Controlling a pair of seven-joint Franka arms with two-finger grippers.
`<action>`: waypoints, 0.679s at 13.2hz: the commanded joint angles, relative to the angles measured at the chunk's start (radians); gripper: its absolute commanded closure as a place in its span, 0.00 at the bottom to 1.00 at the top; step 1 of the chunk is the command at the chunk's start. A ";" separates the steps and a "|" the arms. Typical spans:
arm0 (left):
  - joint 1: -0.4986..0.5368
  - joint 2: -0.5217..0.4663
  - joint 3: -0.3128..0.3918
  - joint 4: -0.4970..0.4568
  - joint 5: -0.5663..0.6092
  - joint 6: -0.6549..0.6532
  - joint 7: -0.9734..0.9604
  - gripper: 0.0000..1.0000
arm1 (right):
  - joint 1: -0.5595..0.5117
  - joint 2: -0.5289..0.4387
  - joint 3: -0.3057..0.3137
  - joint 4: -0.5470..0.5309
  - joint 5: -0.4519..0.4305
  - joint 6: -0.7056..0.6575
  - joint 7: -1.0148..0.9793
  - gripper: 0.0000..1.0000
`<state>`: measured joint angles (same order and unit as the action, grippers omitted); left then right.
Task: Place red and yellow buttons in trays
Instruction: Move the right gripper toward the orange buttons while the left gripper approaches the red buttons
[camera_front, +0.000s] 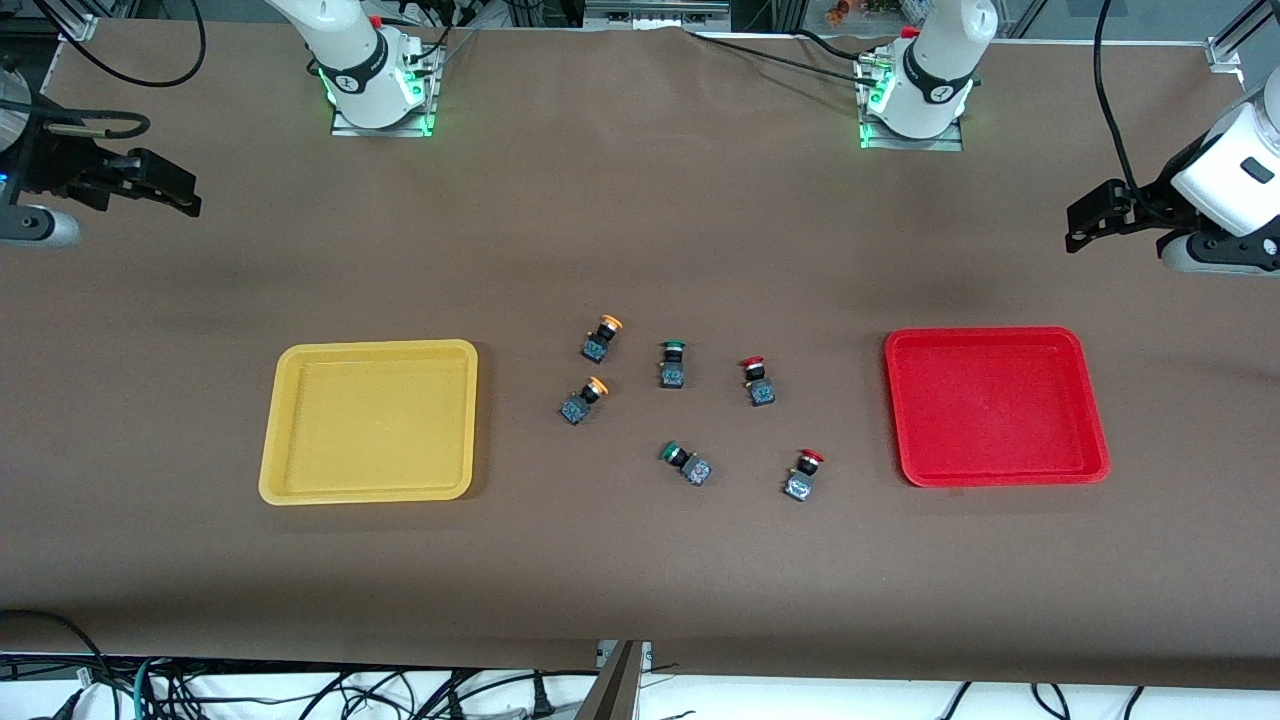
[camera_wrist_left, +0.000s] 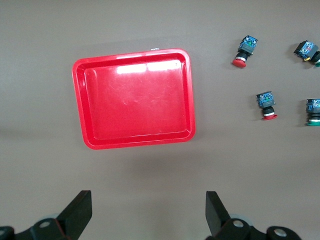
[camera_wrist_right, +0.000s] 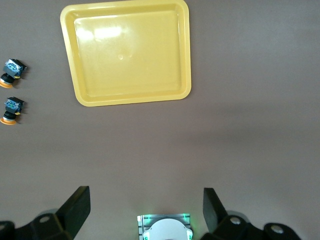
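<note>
Two yellow-capped buttons (camera_front: 600, 338) (camera_front: 583, 400) lie mid-table, toward the empty yellow tray (camera_front: 370, 420). Two red-capped buttons (camera_front: 757, 380) (camera_front: 803, 474) lie toward the empty red tray (camera_front: 995, 405). My left gripper (camera_front: 1075, 225) hangs open and empty over bare table at the left arm's end. Its wrist view shows the red tray (camera_wrist_left: 132, 97) and both red buttons (camera_wrist_left: 245, 51) (camera_wrist_left: 266, 104). My right gripper (camera_front: 185, 192) hangs open and empty over bare table at the right arm's end. Its wrist view shows the yellow tray (camera_wrist_right: 127, 50) and both yellow buttons (camera_wrist_right: 11, 71) (camera_wrist_right: 11, 109).
Two green-capped buttons (camera_front: 672, 363) (camera_front: 685, 463) lie among the red and yellow ones in the middle. The arm bases (camera_front: 375, 80) (camera_front: 915, 95) stand at the table edge farthest from the front camera. A brown mat covers the table.
</note>
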<state>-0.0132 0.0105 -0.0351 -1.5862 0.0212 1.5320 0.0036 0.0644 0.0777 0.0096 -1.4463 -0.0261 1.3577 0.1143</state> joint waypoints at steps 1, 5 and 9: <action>-0.001 0.026 -0.005 0.037 0.017 -0.023 0.022 0.00 | -0.008 0.089 0.004 0.006 -0.028 0.027 -0.004 0.00; -0.020 0.123 -0.020 0.029 -0.050 -0.094 0.026 0.00 | 0.020 0.198 0.013 -0.005 0.038 0.156 0.132 0.00; -0.083 0.180 -0.029 0.038 -0.064 -0.029 0.000 0.00 | 0.176 0.341 0.013 -0.022 0.072 0.341 0.487 0.00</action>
<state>-0.0784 0.1727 -0.0691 -1.5853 -0.0318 1.4947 0.0060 0.1802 0.3625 0.0263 -1.4673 0.0368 1.6267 0.4412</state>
